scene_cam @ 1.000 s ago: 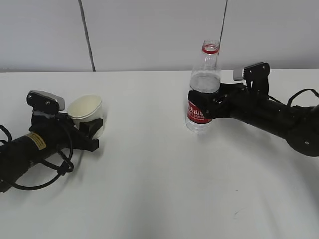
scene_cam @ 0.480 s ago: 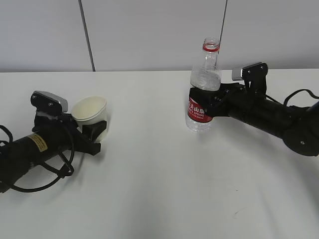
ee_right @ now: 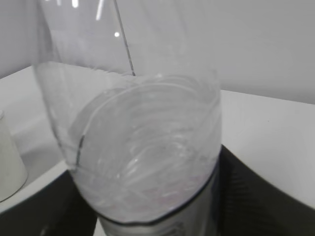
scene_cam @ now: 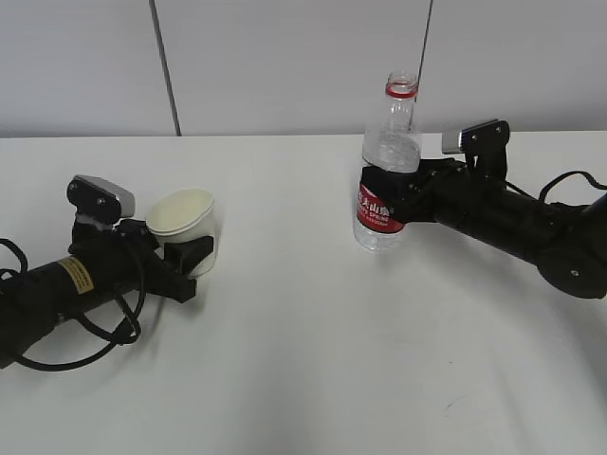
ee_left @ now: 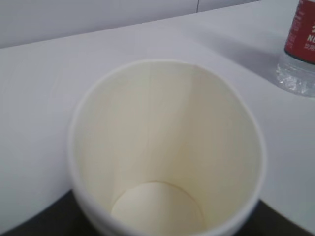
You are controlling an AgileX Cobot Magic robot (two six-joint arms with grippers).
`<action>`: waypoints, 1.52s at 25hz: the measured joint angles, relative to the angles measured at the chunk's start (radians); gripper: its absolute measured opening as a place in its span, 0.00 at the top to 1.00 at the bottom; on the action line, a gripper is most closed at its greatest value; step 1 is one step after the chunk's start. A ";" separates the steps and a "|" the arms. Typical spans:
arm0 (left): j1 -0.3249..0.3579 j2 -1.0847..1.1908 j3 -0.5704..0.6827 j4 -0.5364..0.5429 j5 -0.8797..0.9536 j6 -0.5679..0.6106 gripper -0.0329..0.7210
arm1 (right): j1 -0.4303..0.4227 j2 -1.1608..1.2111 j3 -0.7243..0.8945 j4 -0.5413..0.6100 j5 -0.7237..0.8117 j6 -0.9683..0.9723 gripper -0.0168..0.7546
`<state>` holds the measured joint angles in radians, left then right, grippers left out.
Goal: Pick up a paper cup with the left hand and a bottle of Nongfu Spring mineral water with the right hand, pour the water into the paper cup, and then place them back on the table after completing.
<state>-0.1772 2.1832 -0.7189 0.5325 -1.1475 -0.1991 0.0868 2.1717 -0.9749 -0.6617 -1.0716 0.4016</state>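
Observation:
The white paper cup is held in my left gripper, shut on its lower part; the cup tilts a little toward the arm with the yellow sticker. In the left wrist view the cup fills the frame and is empty inside. The clear bottle with a red label and red neck ring, uncapped, stands upright at centre right. My right gripper is shut on its middle. In the right wrist view the bottle shows close up between the black fingers, with clear water in its lower part.
The white table stretches wide between and in front of the arms. A grey wall with a dark seam stands behind. The left arm's black cable loops on the table at lower left.
My left gripper has moved the cup to the right and slightly toward the front. The bottle stayed standing on the table as the right gripper closed on it.

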 joint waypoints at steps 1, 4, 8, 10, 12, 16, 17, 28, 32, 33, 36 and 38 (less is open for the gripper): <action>0.000 0.000 0.000 0.013 -0.001 -0.019 0.46 | 0.000 0.000 0.000 0.000 0.000 -0.001 0.38; -0.004 0.000 -0.002 0.038 -0.002 -0.048 0.46 | 0.000 0.000 0.000 0.000 0.000 -0.002 0.40; -0.039 0.000 -0.002 0.042 -0.002 -0.055 0.46 | 0.000 0.000 0.000 -0.006 0.002 -0.009 0.44; -0.064 0.000 -0.002 0.040 -0.002 -0.056 0.46 | 0.000 0.000 0.000 -0.007 0.004 -0.009 0.44; -0.091 0.000 -0.004 0.039 0.002 -0.058 0.46 | 0.000 -0.004 0.000 -0.011 0.013 -0.011 0.45; -0.140 0.000 -0.042 0.041 0.005 -0.062 0.46 | 0.000 -0.021 0.000 -0.040 0.042 -0.011 0.45; -0.152 0.000 -0.054 0.041 0.005 -0.066 0.46 | 0.000 -0.029 0.000 -0.048 0.057 -0.011 0.45; -0.231 0.000 -0.166 0.048 0.004 -0.107 0.46 | 0.004 -0.127 0.002 -0.081 0.260 -0.028 0.45; -0.246 0.000 -0.210 0.055 0.022 -0.128 0.46 | 0.004 -0.154 0.002 -0.113 0.304 -0.056 0.45; -0.251 0.000 -0.218 0.063 0.030 -0.131 0.46 | 0.004 -0.160 0.002 -0.117 0.305 -0.059 0.45; -0.266 0.000 -0.241 0.070 0.060 -0.137 0.46 | 0.004 -0.172 0.002 -0.118 0.307 -0.080 0.45; -0.273 0.000 -0.246 0.073 0.069 -0.141 0.46 | 0.004 -0.175 0.002 -0.119 0.307 -0.101 0.45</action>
<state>-0.4497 2.1832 -0.9647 0.6059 -1.0780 -0.3397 0.0905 1.9964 -0.9729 -0.7809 -0.7644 0.3001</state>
